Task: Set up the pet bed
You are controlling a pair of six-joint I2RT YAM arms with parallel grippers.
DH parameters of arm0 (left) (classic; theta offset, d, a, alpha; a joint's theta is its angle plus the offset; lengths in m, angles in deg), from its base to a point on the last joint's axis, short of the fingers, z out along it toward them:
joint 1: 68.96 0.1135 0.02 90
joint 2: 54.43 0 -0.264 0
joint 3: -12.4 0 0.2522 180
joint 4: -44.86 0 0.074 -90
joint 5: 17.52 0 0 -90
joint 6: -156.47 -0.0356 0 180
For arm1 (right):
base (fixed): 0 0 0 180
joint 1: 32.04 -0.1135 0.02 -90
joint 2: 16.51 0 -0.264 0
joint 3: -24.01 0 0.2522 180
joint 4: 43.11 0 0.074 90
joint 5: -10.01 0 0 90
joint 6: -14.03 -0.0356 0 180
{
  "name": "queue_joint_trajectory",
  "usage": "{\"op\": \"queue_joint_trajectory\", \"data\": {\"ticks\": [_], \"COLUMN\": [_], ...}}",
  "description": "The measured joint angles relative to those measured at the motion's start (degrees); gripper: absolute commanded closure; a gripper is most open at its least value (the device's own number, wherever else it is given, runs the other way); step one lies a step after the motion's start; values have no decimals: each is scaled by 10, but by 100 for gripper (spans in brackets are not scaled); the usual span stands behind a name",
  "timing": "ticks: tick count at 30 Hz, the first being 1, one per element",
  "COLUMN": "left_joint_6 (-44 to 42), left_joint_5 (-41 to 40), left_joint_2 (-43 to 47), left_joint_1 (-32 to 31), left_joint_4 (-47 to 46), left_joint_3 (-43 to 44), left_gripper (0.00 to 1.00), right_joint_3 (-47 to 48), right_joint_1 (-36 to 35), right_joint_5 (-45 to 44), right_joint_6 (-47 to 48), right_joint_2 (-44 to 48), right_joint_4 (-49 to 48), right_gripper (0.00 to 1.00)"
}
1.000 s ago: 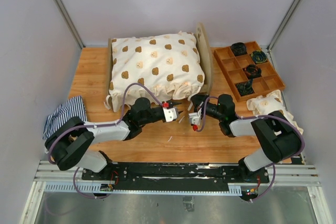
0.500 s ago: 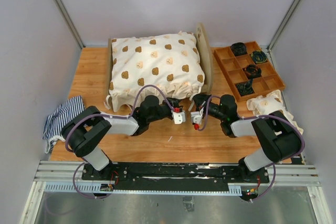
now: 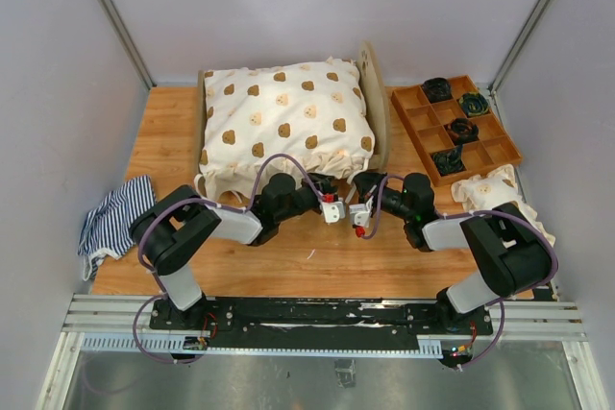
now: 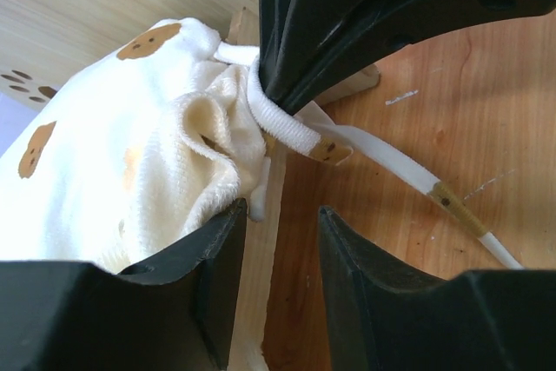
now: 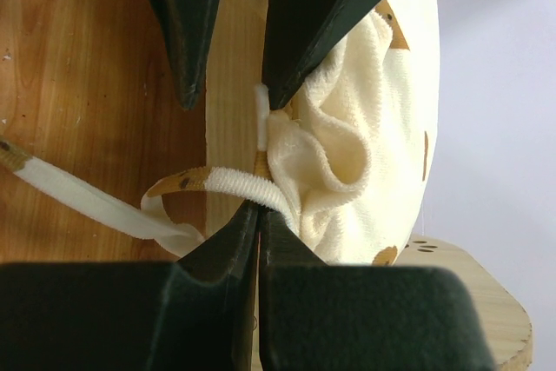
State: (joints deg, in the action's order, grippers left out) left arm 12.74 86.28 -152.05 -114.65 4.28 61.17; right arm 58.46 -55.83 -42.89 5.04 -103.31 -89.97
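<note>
pet bed at upper centre of the overhead frame, on the desk, headboard at its right-hand end. a cream bear-print cover bulges over the frame. both claws meet at the bed's lower right corner.

right claw — closed, pinching the cover's white elastic strap just beside the plywood rail. a flat ribbon trails from there onto the desk, toward the left of the right wrist frame.

left claw — open, nothing held. its fingers stand apart with the rail edge between them; cannot tell whether either finger touches the wood.

brown compartment tray at upper right, just right of the headboard. striped cloth at the desk's left edge, well apart from the bed.
</note>
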Motion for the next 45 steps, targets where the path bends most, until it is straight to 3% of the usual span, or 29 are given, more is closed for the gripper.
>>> {"op": "queue_joint_trajectory", "data": {"ticks": [7, 13, 16, 20, 24, 27, 29, 35, 40, 45], "left_joint_6": [2, 7, 9, 18, 43, 68, 86, 123, 144, 170], "left_joint_5": [2, 4, 4, 5, 7, 5, 2, -5, -9, -16], "left_joint_2": [-11, -11, -11, -11, -10, -9, -6, -2, -1, -1], "left_joint_1": [2, 2, 2, 2, 2, 2, 2, 2, 2, 2], "left_joint_4": [0, 3, 4, 6, 9, 11, 12, 12, 12, 12], "left_joint_3": [19, 28, 28, 28, 30, 36, 39, 39, 39, 39], "left_gripper": [67, 99, 100, 100, 100, 100, 100, 100, 100, 100], "right_joint_3": [0, 0, 0, -1, -27, -42, -42, -54, -75, -84], "right_joint_1": [0, 0, 0, 0, 0, -1, -1, -3, -16, -73], "right_joint_5": [0, 0, 0, -3, -28, -28, -28, -63, -183, -310], "right_joint_6": [0, 0, -2, -44, -204, -347, -451, -744, -987, -1138], "right_joint_2": [0, 0, 0, -1, 11, 55, 87, 133, 179, 201], "right_joint_4": [0, 0, -1, -19, -101, -115, -118, -105, -12, 75], "right_gripper": [100, 100, 100, 82, 73, 57, 52, 55, 55, 53]}}
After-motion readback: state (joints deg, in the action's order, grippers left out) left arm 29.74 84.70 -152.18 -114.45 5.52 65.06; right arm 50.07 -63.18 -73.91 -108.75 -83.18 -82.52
